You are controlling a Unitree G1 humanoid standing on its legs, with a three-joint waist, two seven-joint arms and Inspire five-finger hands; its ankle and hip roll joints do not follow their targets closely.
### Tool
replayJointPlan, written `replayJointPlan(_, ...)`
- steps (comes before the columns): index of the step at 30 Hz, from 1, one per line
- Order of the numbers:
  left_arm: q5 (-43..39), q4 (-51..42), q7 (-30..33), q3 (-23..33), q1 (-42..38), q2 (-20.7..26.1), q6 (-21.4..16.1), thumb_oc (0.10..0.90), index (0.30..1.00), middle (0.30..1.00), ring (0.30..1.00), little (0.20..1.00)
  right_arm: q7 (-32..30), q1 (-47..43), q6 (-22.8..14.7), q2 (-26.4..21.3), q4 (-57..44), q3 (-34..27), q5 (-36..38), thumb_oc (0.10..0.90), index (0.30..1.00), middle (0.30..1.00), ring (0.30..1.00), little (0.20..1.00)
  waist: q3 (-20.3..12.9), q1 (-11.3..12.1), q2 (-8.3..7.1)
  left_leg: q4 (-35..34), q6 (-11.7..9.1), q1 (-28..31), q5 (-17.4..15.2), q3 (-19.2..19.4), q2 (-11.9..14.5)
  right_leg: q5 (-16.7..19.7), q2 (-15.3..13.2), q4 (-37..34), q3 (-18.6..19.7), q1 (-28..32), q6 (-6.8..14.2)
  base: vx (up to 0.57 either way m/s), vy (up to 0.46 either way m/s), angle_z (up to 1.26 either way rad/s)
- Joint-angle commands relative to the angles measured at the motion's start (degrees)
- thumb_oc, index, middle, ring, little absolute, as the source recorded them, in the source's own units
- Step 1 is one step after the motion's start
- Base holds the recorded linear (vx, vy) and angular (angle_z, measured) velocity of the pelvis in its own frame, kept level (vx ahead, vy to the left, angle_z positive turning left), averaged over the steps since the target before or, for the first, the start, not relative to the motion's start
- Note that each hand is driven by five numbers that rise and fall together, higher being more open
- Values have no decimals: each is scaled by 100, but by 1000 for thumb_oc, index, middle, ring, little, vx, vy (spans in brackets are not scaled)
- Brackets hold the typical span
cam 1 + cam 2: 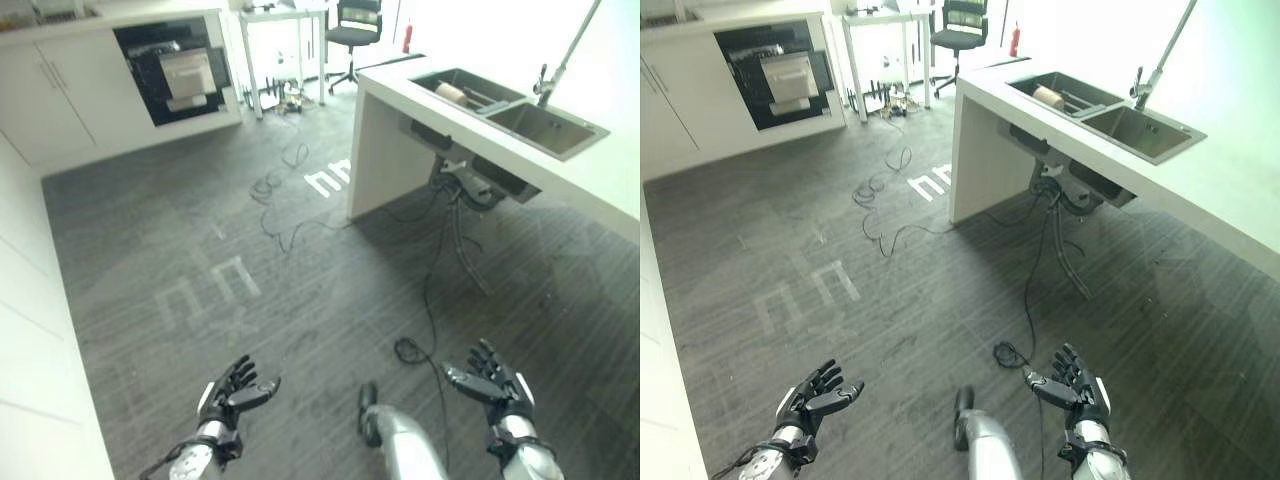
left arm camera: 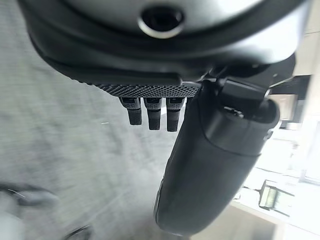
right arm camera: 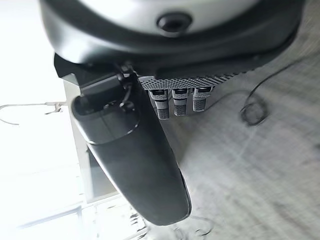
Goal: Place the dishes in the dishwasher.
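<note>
The left hand (image 1: 232,391) hangs low over the dark wood-grain floor (image 1: 300,300), fingers loosely spread and holding nothing. In the left wrist view its fingers (image 2: 150,112) reach out nearly straight, with the thumb apart from them.

Taking the white counter (image 1: 400,130) as the landmark: well to the left of it, across the floor, stands the dishwasher (image 1: 172,68) — a dark opening set into a run of white cabinets (image 1: 60,100), with a pale rack or tray (image 1: 186,72) showing inside. It is well apart from both hands. Between the dishwasher and the counter stand a small white table (image 1: 285,20) and a black office chair (image 1: 355,30), with a tangle of loose cables (image 1: 280,190) on the floor nearer the counter's end.

Set into the counter top is a double steel sink (image 1: 510,105). In its left basin lies the dish (image 1: 452,93), a small tan rounded piece, beside some darker rack bars; its shape is too small to read, so I cannot tell which way it points or how its long axis runs. A tall tap (image 1: 560,65) rises at the far side of the sink. The dish is far from both hands, up and beyond the right one.

The right hand (image 1: 495,385) hovers over the floor below the counter's near side, slack and empty — in the right wrist view its fingers (image 3: 182,102) extend straight.
</note>
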Motion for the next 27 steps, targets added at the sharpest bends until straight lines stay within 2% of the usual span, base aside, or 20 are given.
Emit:
replayJointPlan(1, 40, -888, -89, 36, -331, 428, -411, 800, 900, 900, 900, 900, -38, -454, -560, -172, -914, -92, 127, 800, 900, 900, 900, 900, -531, -188, -117, -1647, -97, 250, 1136, 122, 579, -541, -602, 318, 351, 109, 1803, 284, -118, -15)
replayJointPlan(2, 21, -902, -56, 5, -339, 429, -421, 800, 900, 900, 900, 900, -14, -461, -573, -193, -938, -95, 103, 800, 900, 900, 900, 900, -561, -210, -84, -1647, -174, 295, 1377, 237, 679, -603, -555, 318, 298, 167, 1750, 320, -137, 1)
replayJointPlan(4, -153, -921, 32, -56, -378, 374, -411, 800, 900, 900, 900, 900, 15, -462, -559, -266, -1028, -106, 90, 800, 900, 900, 900, 900, -590, -248, -16, -1647, -429, 433, 2207, 447, 909, -770, -392, 318, 262, 316, 1586, 339, -150, -16)
replayJointPlan(6, -318, -1057, -1, -77, -402, 281, -485, 800, 900, 900, 900, 900, 136, -427, -531, -361, -1160, -171, 91, 800, 900, 900, 900, 900, -598, -260, -62, -1647, -699, 669, 3239, 560, 967, -965, -295, 318, 344, 503, 1414, 317, -165, -56)
replayJointPlan(8, -344, -1177, -22, -101, -404, 248, -521, 800, 900, 900, 900, 900, 192, -414, -522, -405, -1236, -201, 79, 800, 900, 900, 900, 900, -575, -257, -131, -1208, -801, 586, 3520, 626, 963, -1036, -293, 318, 400, 602, 1336, 231, -157, -32)
replayJointPlan(9, -390, -1454, -19, -141, -355, 233, -572, 800, 900, 900, 900, 900, 334, -349, -527, -488, -1402, -270, 106, 800, 900, 900, 900, 900, -513, -224, -256, -125, -856, 72, 3693, 547, 873, -1145, -282, 318, 557, 775, 1205, 264, -183, -20)
replayJointPlan(11, -397, -1689, -57, -158, -299, 247, -567, 800, 900, 900, 900, 900, 412, -257, -610, -505, -1499, -341, 61, 800, 900, 900, 900, 900, -462, -165, -350, 664, -775, -654, 3648, 470, 921, -1224, -264, 318, 650, 933, 1115, 241, -149, -30)
replayJointPlan(12, -374, -1849, -176, -143, -293, 246, -608, 800, 900, 900, 900, 900, 402, -213, -713, -530, -1625, -399, 12, 800, 900, 900, 900, 900, -359, -68, -416, 606, -610, -1217, 3435, 561, 1019, -1318, -215, 318, 724, 1097, 1106, 183, -77, -68)
replayJointPlan(13, -371, -1878, -193, -136, -290, 259, -613, 800, 900, 900, 900, 900, 406, -211, -716, -539, -1648, -410, 27, 800, 900, 900, 900, 900, -357, -51, -408, 445, -590, -1261, 3423, 589, 1056, -1341, -189, 318, 737, 1108, 1112, 346, -31, -71)
replayJointPlan(15, -388, -2236, -283, -88, -185, 351, -640, 800, 900, 900, 900, 900, 454, -283, -623, -645, -1898, -502, 142, 800, 900, 900, 900, 900, -329, 16, -329, -1180, -504, -1041, 3280, 912, 1266, -1506, -43, 318, 877, 1195, 1231, 405, 139, -60)
replayJointPlan(16, -378, -2353, -329, -71, -112, 404, -694, 800, 900, 900, 900, 900, 455, -317, -602, -653, -1990, -504, 86, 800, 900, 900, 900, 900, -278, 62, -171, -1647, -498, -1182, 2983, 893, 1387, -1584, 134, 318, 1006, 1266, 1320, 444, 284, -60)
replayJointPlan(17, -376, -2458, -325, -51, -34, 431, -743, 800, 900, 900, 900, 900, 463, -337, -574, -675, -2092, -485, 24, 800, 900, 900, 900, 900, -240, 122, -44, -1647, -523, -1629, 2532, 602, 1412, -1683, 284, 318, 1142, 1361, 1388, 377, 269, -50)
replayJointPlan(18, -384, -2554, -303, -12, 21, 432, -739, 800, 900, 900, 900, 900, 485, -341, -535, -703, -2181, -481, 5, 800, 900, 900, 900, 900, -271, 175, 4, -1647, -531, -1868, 2458, 440, 1383, -1685, 359, 318, 1239, 1329, 1397, 395, 222, -36)
replayJointPlan(19, -409, -2662, -294, 42, 111, 428, -775, 800, 900, 900, 900, 900, 519, -354, -532, -722, -2279, -454, -45, 800, 900, 900, 900, 900, -274, 295, 51, -1647, -592, -2213, 2491, 102, 1287, -1758, 490, 318, 1411, 1424, 1390, 377, 166, -43)
replayJointPlan(21, -423, -2684, -383, 69, 146, 390, -912, 800, 900, 900, 900, 900, 509, -372, -583, -765, -2409, -421, -111, 800, 900, 900, 900, 900, -320, 441, 80, -1647, -619, -2526, 2656, -56, 1213, -1971, 626, 318, 1592, 1669, 1357, 405, 178, -84)
replayJointPlan(23, -381, -2685, -454, 59, 20, 399, -995, 800, 900, 900, 900, 900, 424, -451, -609, -811, -2504, -403, -86, 800, 900, 900, 900, 900, -372, 468, 70, -1647, -544, -2476, 2635, 76, 1268, -2109, 500, 318, 1515, 1808, 1409, 339, 232, -103)
replayJointPlan(24, -292, -2683, -401, 38, -106, 470, -1000, 800, 900, 900, 900, 900, 403, -429, -584, -808, -2659, -416, -22, 800, 900, 900, 900, 900, -433, 413, 58, -1647, -427, -2300, 2493, 243, 1229, -2105, 320, 318, 1435, 1934, 1525, 437, 334, -105)
replayJointPlan(25, -132, -2734, -361, -41, -358, 601, -956, 800, 900, 900, 900, 900, 374, -370, -577, -749, -2830, -402, 16, 800, 900, 900, 900, 900, -561, 331, 49, -1647, -289, -2072, 2300, 362, 1141, -1922, 113, 318, 1255, 2086, 1645, 399, 290, -78)
replayJointPlan(27, 92, -2733, -337, -75, -459, 690, -984, 800, 900, 900, 900, 900, 365, -364, -591, -712, -2852, -386, -43, 800, 900, 900, 900, 900, -595, 286, 41, -1647, -230, -1987, 2240, 412, 1089, -1696, 35, 318, 1174, 2163, 1702, 322, 189, -35)
